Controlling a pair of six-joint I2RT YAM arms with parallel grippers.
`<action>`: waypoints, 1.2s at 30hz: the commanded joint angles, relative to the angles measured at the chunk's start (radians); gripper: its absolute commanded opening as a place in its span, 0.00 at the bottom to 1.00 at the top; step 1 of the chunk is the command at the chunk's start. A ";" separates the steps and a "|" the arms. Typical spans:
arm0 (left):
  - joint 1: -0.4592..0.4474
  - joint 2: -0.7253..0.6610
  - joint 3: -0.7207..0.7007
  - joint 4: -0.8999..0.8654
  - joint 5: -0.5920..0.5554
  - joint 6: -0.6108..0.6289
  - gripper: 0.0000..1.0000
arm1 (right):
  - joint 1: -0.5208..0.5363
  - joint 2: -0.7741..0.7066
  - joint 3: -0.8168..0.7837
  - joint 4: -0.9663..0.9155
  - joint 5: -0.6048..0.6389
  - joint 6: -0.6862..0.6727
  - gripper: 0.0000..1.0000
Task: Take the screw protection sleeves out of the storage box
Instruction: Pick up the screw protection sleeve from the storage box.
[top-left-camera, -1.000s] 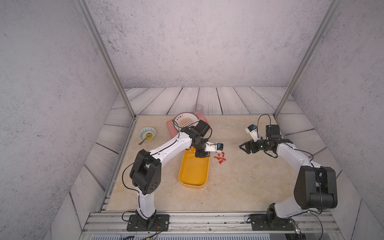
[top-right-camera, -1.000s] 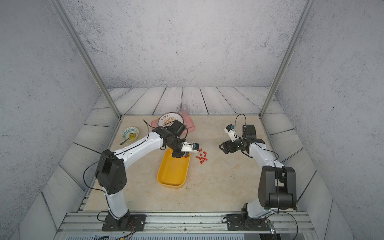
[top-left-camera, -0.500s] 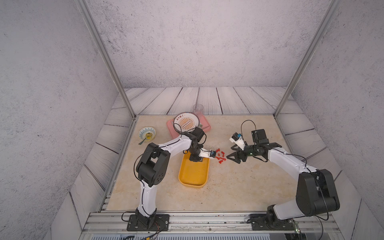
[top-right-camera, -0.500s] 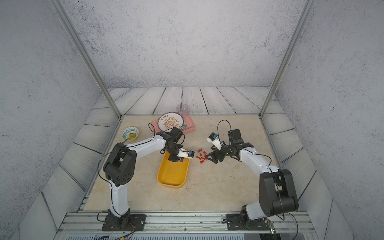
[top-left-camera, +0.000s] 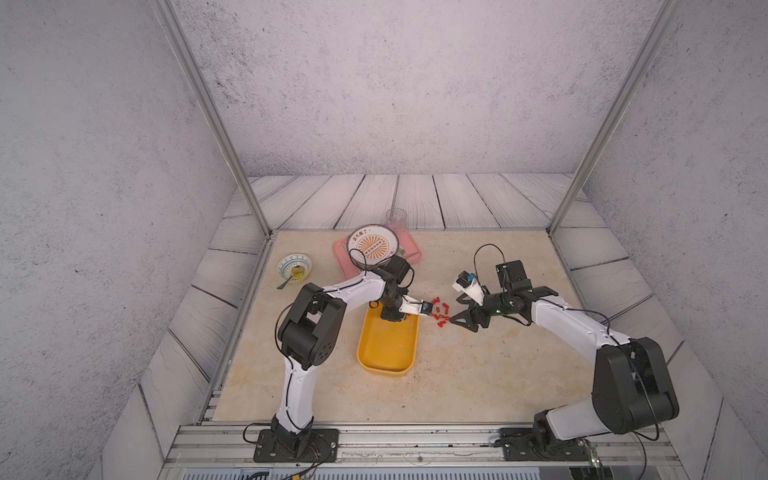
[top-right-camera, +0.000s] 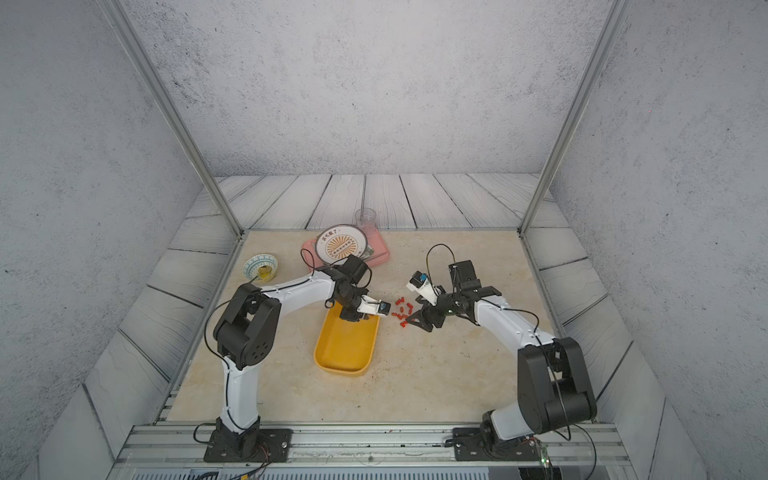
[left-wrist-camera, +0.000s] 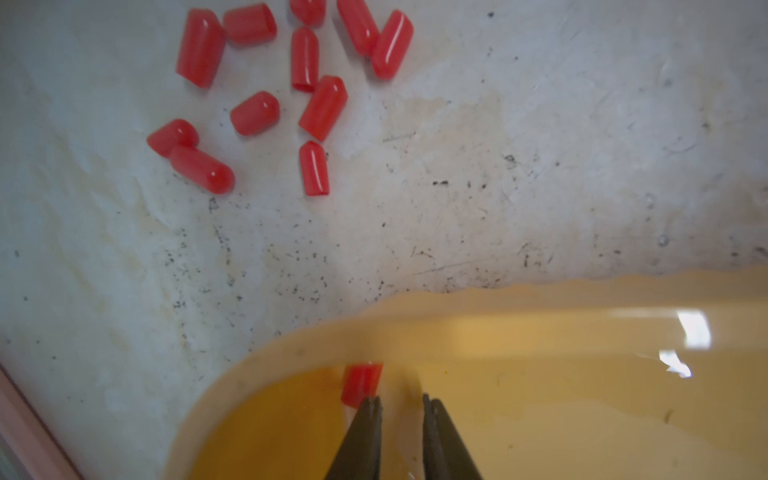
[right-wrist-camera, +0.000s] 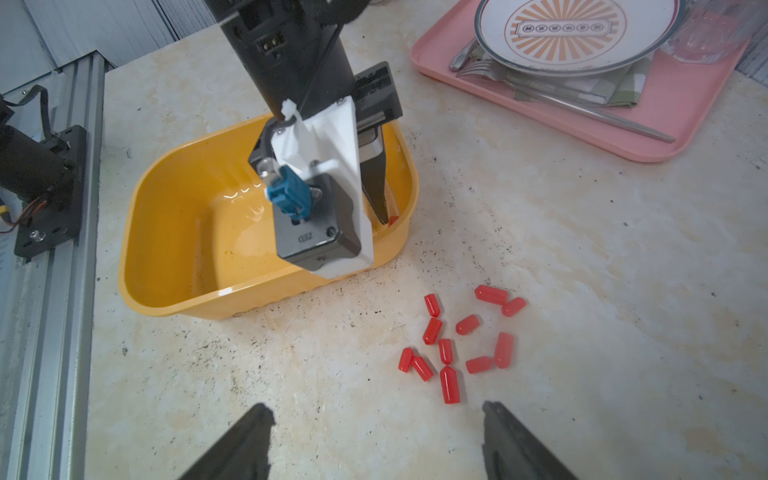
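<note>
Both top views look down from high over the near edge onto the whole table (top-left-camera: 478, 374); both wrist cameras sit close, sharing the far right corner of the storage box (left-wrist-camera: 540, 299) and the loose sleeves (left-wrist-camera: 322, 108).

Twelve red screw protection sleeves (right-wrist-camera: 445, 351) in all: eleven loose on the worktop (right-wrist-camera: 582, 249) and one sleeve (left-wrist-camera: 360, 384) inside the storage box.
One yellow storage box (right-wrist-camera: 187, 305).
One pink tray (right-wrist-camera: 685, 104).
One patterned plate (right-wrist-camera: 567, 29).
One clear cup (top-left-camera: 396, 218).
One small bowl (top-left-camera: 294, 266), with one spoon (top-left-camera: 284, 284).
One fork (right-wrist-camera: 478, 68) on the pink tray. Further cutlery under the plate is partly hidden, so its count is uncertain.
One folded cloth (right-wrist-camera: 623, 89).
Two pincers: left pincer (left-wrist-camera: 401, 399) and right pincer (right-wrist-camera: 378, 409).
</note>
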 joint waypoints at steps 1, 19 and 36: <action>-0.001 0.015 0.023 0.007 0.006 0.005 0.22 | 0.001 0.021 0.017 -0.029 0.015 -0.016 0.82; -0.008 0.078 0.060 -0.015 -0.004 0.018 0.22 | -0.001 0.021 0.024 -0.041 0.035 -0.021 0.82; -0.005 0.026 0.033 -0.003 0.000 -0.038 0.08 | 0.000 0.021 0.027 -0.045 0.047 -0.023 0.82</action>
